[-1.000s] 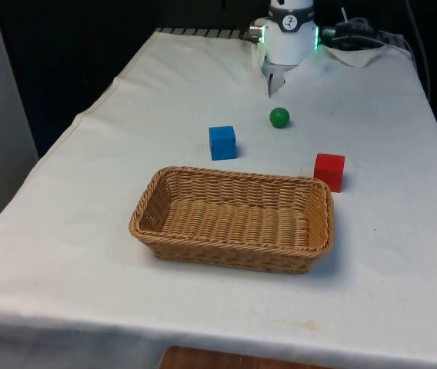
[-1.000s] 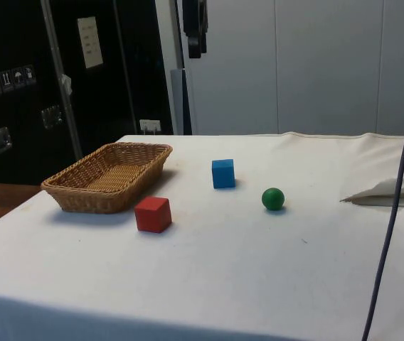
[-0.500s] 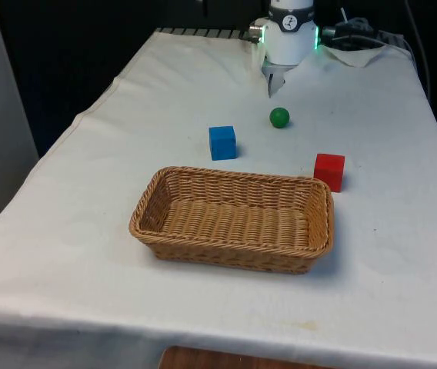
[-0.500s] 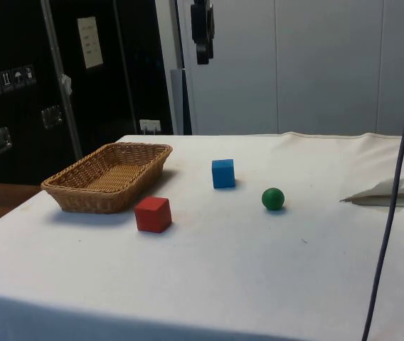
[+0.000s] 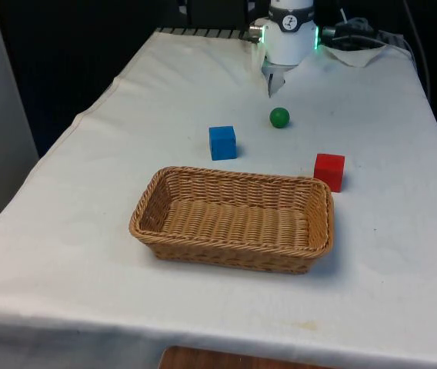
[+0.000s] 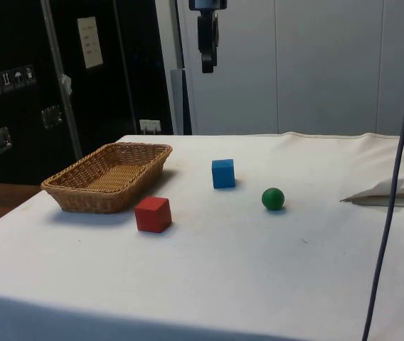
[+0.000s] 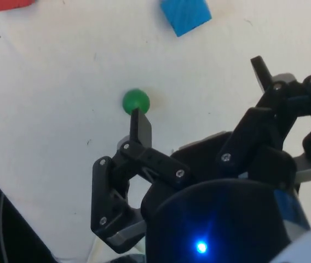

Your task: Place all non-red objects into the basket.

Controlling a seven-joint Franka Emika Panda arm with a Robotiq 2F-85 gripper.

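Observation:
A green ball (image 5: 279, 117) (image 6: 273, 198) lies on the white cloth near the table's far end. A blue cube (image 5: 222, 142) (image 6: 223, 173) sits beside it, towards the front view's left. A red cube (image 5: 329, 171) (image 6: 152, 214) stands close to one corner of the wicker basket (image 5: 234, 176) (image 6: 81, 193), which has nothing in it. My gripper (image 6: 208, 65) (image 7: 199, 96) hangs high above the table, open and holding nothing. In the wrist view the green ball (image 7: 136, 101) shows far below, just off one fingertip (image 7: 140, 125), with the blue cube (image 7: 186, 14) and red cube (image 7: 10, 4) farther out.
A fold of white cloth (image 6: 394, 192) lies rumpled at the robot's end of the table. A grey cable (image 6: 394, 177) hangs down close to the side camera. Dark cabinets stand behind the basket in the side view.
In the side view the gripper has slid to the right and come a little lower, still high over the table. The ball, the cubes and the basket have not moved.

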